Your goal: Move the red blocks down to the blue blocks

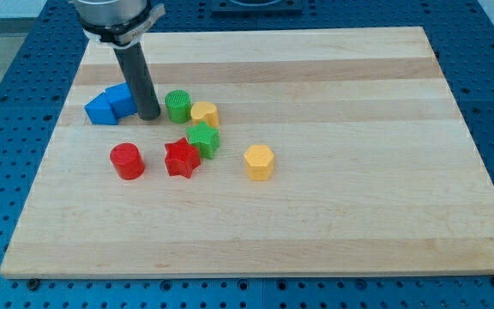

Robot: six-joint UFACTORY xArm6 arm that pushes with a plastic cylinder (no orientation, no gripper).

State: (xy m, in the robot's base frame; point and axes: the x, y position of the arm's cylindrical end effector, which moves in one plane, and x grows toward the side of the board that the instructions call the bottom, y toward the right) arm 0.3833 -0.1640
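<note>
My tip [149, 117] is seen, holding nothing, between the blue blocks [110, 104] and the green cylinder [177, 106]. The red cylinder [127, 160] and red star [181, 158] are placed below, apart from the blue pair.

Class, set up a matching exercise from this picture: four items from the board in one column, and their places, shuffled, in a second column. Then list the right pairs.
Items:
1. red cylinder
2. yellow hexagonal block
3. green cylinder
4. my tip

Places:
A. farthest toward the view's right
B. between the blue blocks and a green block
C. nearest the view's bottom-left
D. touching the other yellow block

Pairs: 1-C, 2-A, 3-D, 4-B
</note>
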